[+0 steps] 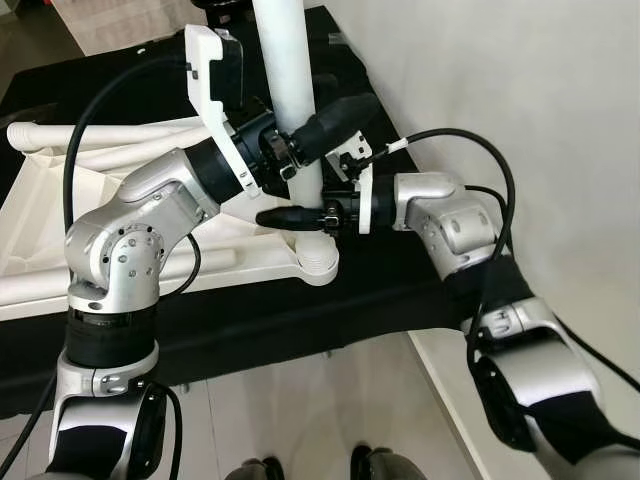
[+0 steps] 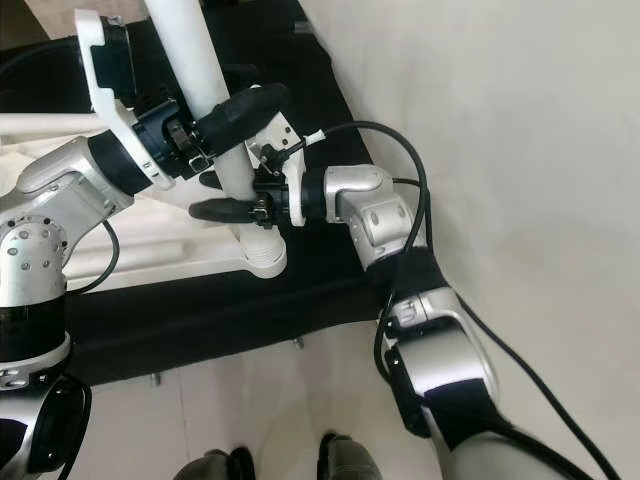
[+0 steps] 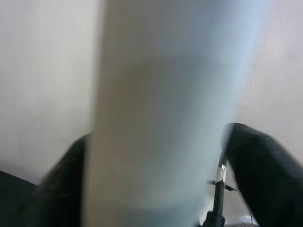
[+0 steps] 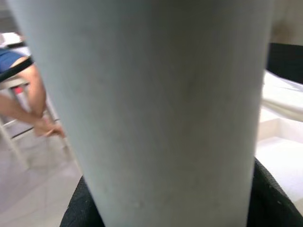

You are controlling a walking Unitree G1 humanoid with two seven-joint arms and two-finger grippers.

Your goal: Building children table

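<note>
Two grippers clasp one upright white table leg [image 1: 290, 70], which stands in a round socket [image 1: 318, 262] at the near right corner of the upside-down white tabletop [image 1: 60, 230]. The tabletop lies on a black cloth [image 1: 260, 320] spread over a table on the pale floor [image 1: 330, 410], just beside a white wall [image 1: 530, 90] on the right. The left gripper [image 1: 305, 140] reaches in from the left and pinches the leg higher up, one black finger wrapped across its near side. The right gripper [image 1: 300, 216] comes in from the right and closes on the leg lower down, just above the socket. Another white leg [image 1: 110, 133] lies along the far edge of the tabletop. In the right wrist view a person's legs [image 4: 33, 113] show beside what seems to be a stool, though that part is blurred.
</note>
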